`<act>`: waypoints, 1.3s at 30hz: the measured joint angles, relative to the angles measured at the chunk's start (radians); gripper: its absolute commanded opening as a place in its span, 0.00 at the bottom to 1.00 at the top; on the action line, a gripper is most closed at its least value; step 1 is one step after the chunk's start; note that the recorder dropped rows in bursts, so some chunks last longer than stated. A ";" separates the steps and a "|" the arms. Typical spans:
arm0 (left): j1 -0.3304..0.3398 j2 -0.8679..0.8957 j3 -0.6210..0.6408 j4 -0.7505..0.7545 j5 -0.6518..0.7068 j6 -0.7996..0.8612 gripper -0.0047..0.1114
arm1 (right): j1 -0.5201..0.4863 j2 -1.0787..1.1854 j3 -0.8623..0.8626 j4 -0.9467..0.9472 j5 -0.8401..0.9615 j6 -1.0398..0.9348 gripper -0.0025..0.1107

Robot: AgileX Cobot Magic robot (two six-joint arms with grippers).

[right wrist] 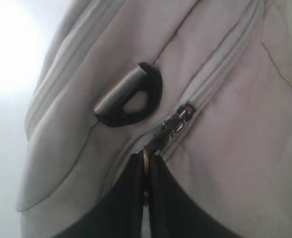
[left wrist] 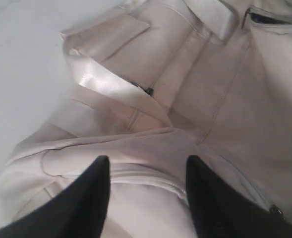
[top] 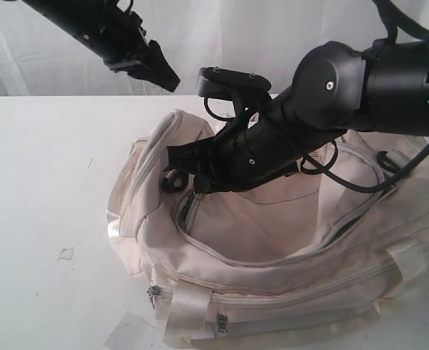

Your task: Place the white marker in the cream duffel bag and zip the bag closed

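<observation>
The cream duffel bag (top: 272,240) lies on the white table (top: 39,182). My right gripper (top: 192,186) reaches across to the bag's left end. In the right wrist view it (right wrist: 146,159) is shut on the brass pull ring (right wrist: 145,154) of the grey main-zipper slider (right wrist: 178,121), beside a black end clip (right wrist: 136,96). No black lining shows along the zipper's arc. My left gripper (top: 167,76) hangs open above the bag's far left end; in its wrist view it (left wrist: 146,161) holds nothing over the bag (left wrist: 195,99). The white marker is out of view.
A shiny strap handle (top: 189,302) and a side-pocket zipper pull (top: 221,324) face the front. A white paper tag (top: 130,332) and a small scrap (top: 66,254) lie on the table to the left of the bag. A white curtain hangs behind.
</observation>
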 measured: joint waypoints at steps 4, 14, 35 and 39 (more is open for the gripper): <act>-0.028 0.049 0.000 -0.005 0.027 -0.004 0.64 | 0.000 0.000 0.000 0.000 0.009 0.000 0.02; -0.099 0.080 0.000 0.096 -0.021 0.004 0.64 | 0.000 0.000 0.000 0.000 0.021 -0.002 0.02; -0.099 0.131 0.000 0.191 -0.009 -0.006 0.04 | 0.000 0.000 0.000 -0.008 -0.001 -0.010 0.02; -0.099 0.131 0.000 0.165 -0.048 -0.048 0.04 | 0.000 0.000 0.000 -0.007 0.043 -0.010 0.02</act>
